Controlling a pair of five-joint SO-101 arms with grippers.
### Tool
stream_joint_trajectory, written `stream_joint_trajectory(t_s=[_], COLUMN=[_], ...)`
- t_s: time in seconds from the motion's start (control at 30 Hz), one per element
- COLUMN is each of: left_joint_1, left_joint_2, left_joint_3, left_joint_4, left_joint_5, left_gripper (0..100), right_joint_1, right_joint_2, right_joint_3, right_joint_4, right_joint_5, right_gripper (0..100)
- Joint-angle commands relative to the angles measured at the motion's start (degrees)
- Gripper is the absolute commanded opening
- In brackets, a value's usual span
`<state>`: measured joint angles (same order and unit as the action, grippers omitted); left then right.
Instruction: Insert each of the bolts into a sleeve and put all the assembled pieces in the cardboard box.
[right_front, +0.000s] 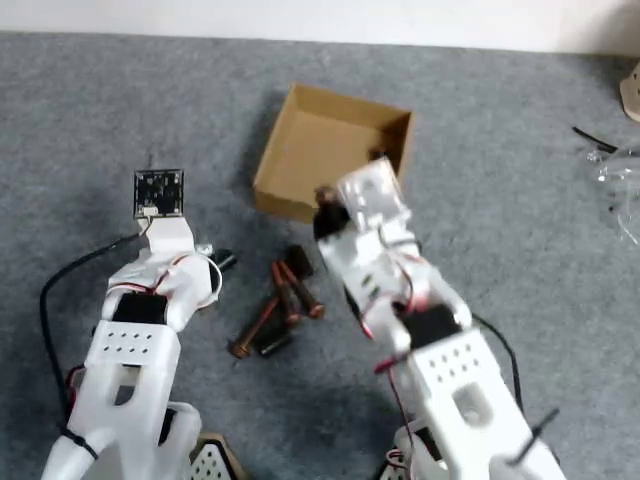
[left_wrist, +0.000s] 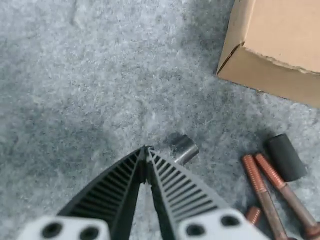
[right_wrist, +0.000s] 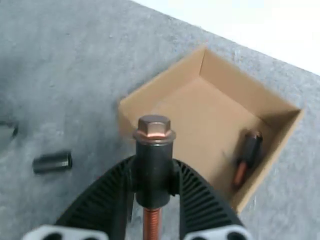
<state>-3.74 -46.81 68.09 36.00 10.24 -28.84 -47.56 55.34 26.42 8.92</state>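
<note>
My right gripper (right_wrist: 154, 167) is shut on an assembled piece (right_wrist: 154, 135), a copper bolt seated in a black sleeve, held above the near wall of the cardboard box (right_front: 300, 130). One assembled piece (right_wrist: 247, 155) lies inside the box (right_wrist: 210, 105). My left gripper (left_wrist: 146, 151) is shut and empty, low over the carpet, its tips beside a loose sleeve (left_wrist: 185, 149). Loose copper bolts (right_front: 288, 295) and black sleeves (right_front: 299, 262) lie between the arms. In the left wrist view two bolts (left_wrist: 267, 187) lie beside a sleeve (left_wrist: 285, 157).
Grey carpet covers the table. Another loose sleeve (right_wrist: 52, 162) lies on the carpet to the left of the box. Clear plastic and a dark wire (right_front: 610, 160) sit at the far right edge. The left arm (right_front: 150, 300) stands left of the bolt pile.
</note>
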Motion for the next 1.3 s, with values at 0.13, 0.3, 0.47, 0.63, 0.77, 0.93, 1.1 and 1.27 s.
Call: stream_joint_trajectory(t_s=[0.13, 0.3, 0.47, 0.63, 0.77, 0.93, 1.1, 1.27], left_joint_1=[-0.57, -0.66, -0.66, -0.4, -0.4, -0.4, -0.4, -0.4], left_joint_2=[-0.22, -0.22, -0.22, 0.04, 0.04, 0.13, 0.13, 0.22], left_joint_3=[-1.8, -1.71, -1.71, -1.71, -1.71, -1.63, -1.63, -1.63], left_joint_4=[-1.23, -1.23, -1.23, -1.32, -1.32, -2.46, -2.46, -2.46], left_joint_5=[-0.18, -0.18, -0.18, -0.18, -0.18, -0.18, -0.18, -0.18], left_gripper=[1, 1, 1, 1, 1, 1, 1, 1], right_joint_1=[5.05, 9.19, 12.35, 14.73, 15.08, 14.37, 14.11, 11.82], right_joint_2=[20.88, 34.42, 47.43, 59.12, 66.42, 72.75, 75.21, 77.14], right_joint_3=[-24.13, -34.68, -43.82, -52.53, -57.89, -59.65, -59.65, -59.56], right_joint_4=[-2.51, -2.51, -2.51, -2.51, -2.42, -2.42, -2.42, -1.8], right_joint_5=[-0.44, -0.44, -0.35, -0.35, 0.44, 6.59, 6.59, 6.59], right_gripper=[0.4, 0.4, 0.4, 0.4, 0.4, 0.4, 0.4, 2.6])
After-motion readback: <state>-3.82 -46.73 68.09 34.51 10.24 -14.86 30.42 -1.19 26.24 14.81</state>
